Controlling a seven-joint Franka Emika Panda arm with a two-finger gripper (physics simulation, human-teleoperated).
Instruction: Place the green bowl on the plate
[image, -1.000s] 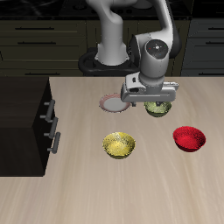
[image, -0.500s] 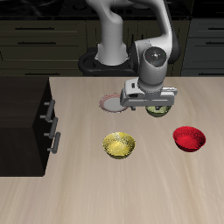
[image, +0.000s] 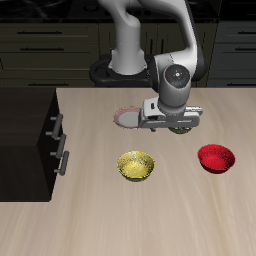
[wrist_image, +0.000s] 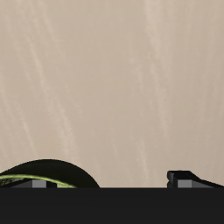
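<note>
The green bowl (image: 184, 127) sits on the table behind the red bowl, mostly covered by my gripper (image: 174, 123), which hangs low right over it. In the wrist view the bowl's dark olive rim (wrist_image: 48, 171) lies by one fingertip, while the other fingertip (wrist_image: 187, 178) is over bare table outside the bowl. The fingers stand wide apart, so the gripper is open and holds nothing. The plate (image: 127, 117), whitish with a pinkish rim, lies flat beside the gripper, partly hidden by the hand.
A yellow bowl (image: 137, 165) stands nearer the table's front edge. A red bowl (image: 216, 157) sits close to the green bowl. A black cabinet (image: 28, 140) with drawer handles takes up one end of the table.
The gripper has come down and moved slightly forward over the green bowl, covering more of it. The bowls and the plate have not moved.
</note>
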